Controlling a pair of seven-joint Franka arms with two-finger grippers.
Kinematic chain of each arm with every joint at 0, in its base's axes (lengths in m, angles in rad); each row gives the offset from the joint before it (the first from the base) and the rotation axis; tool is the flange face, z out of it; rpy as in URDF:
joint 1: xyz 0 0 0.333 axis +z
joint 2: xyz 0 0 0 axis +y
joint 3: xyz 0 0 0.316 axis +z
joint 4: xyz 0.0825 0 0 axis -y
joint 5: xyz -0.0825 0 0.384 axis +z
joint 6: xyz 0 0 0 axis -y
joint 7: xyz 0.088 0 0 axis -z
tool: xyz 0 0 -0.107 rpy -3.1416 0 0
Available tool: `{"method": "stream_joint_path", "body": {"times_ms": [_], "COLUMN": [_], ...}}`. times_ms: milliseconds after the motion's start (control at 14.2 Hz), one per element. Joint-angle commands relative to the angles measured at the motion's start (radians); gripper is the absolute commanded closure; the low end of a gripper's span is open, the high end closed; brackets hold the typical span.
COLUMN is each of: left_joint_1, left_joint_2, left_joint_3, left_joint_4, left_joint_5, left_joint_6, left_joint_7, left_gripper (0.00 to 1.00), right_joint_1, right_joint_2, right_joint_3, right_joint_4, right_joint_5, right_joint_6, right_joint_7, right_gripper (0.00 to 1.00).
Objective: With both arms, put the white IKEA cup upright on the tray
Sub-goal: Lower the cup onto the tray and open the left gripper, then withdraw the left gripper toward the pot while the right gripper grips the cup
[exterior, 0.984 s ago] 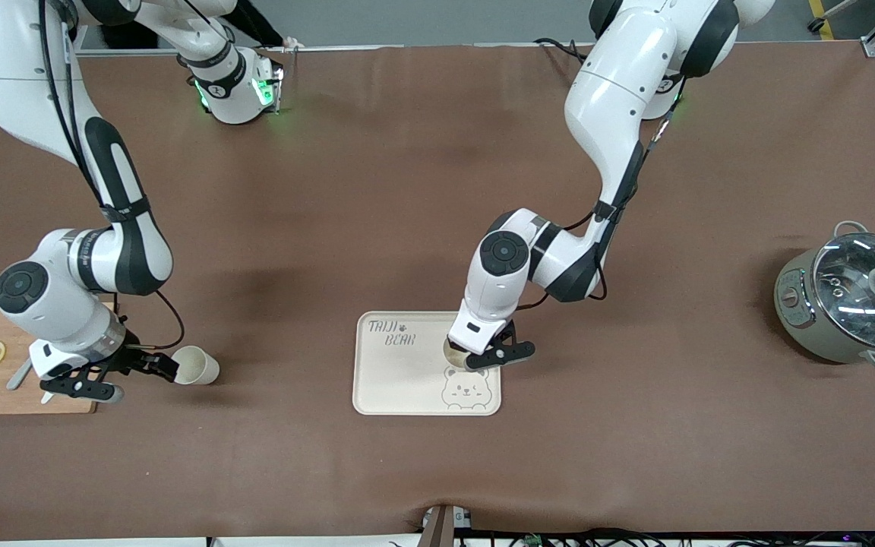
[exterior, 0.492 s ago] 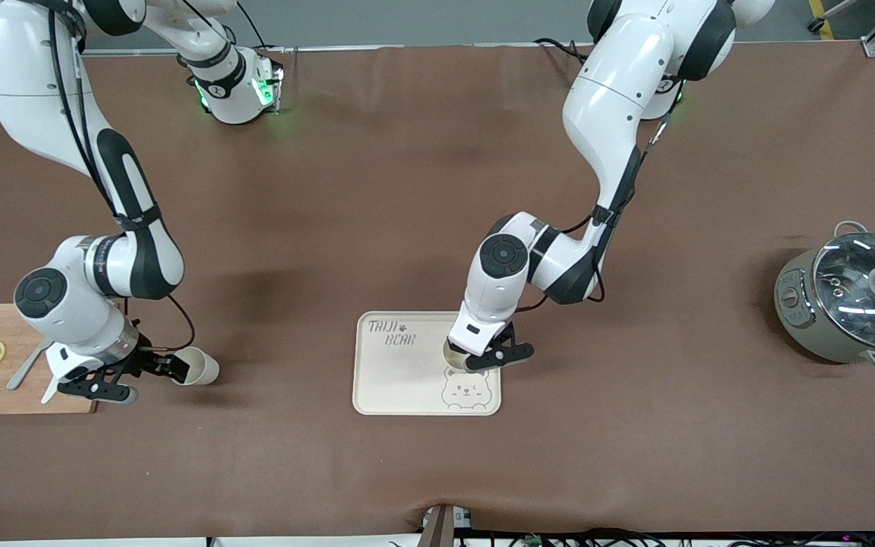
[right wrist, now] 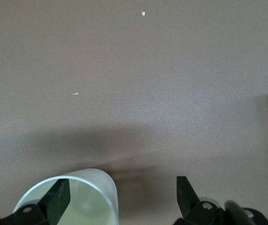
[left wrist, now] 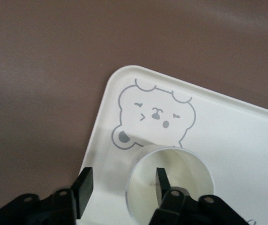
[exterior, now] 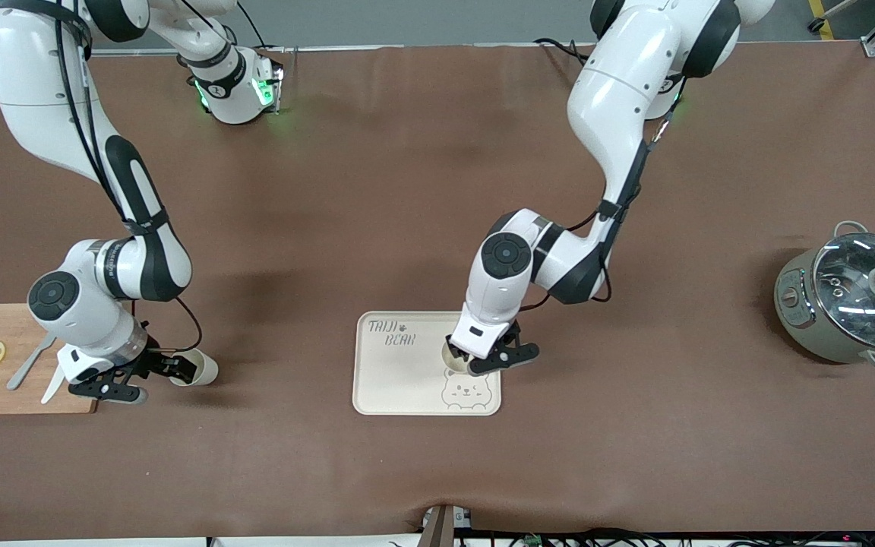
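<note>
- My left gripper (exterior: 492, 360) has parted around the white cup's (left wrist: 171, 187) wall; that cup stands upright on the cream rectangular tray (exterior: 392, 387).
- My right gripper (exterior: 150, 374), open, has slid onto the second white cup (exterior: 198, 368), lying sideways beside the wooden cutting board (exterior: 20, 399).
- I'd lift the left gripper straight up.

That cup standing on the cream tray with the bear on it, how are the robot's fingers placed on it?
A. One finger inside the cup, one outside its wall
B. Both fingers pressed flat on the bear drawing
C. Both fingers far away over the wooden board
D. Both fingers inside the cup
A: the left wrist view shows the left gripper straddling the cup wall on the tray, fingers parted, one finger inside the rim and one outside.
</note>
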Motion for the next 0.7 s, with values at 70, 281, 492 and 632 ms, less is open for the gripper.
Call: {"method": "stream_joint_path", "body": {"times_ms": [70,281,492,632], "left_joint_1": [0.054,0.166,0.278,0.337], "left_joint_2": [-0.169,-0.256,-0.275,-0.263], "left_joint_3": [-0.003,-0.002,0.006,0.006], "left_joint_4": [-0.011,-0.012,-0.017,-0.020], "left_joint_5": [-0.034,-0.053,-0.053,-0.053], "left_joint_6": [-0.214,-0.333,-0.351,-0.351], "left_joint_7": [0.074,0.300,0.509,0.600], "left_gripper": [0.00,0.00,0.00,0.00], "right_joint_1": [0.001,-0.001,0.002,0.001], "right_joint_2": [-0.008,-0.017,-0.023,-0.043], "right_joint_3": [0.000,0.000,0.001,0.001], "right_joint_4": [-0.011,-0.018,-0.017,-0.011], "right_joint_5": [-0.002,-0.002,-0.001,0.004], "right_joint_6": [0.001,-0.003,-0.019,-0.080], "right_joint_7": [-0.006,-0.001,0.004,0.008], "right_gripper": [0.13,0.55,0.75,0.83]}}
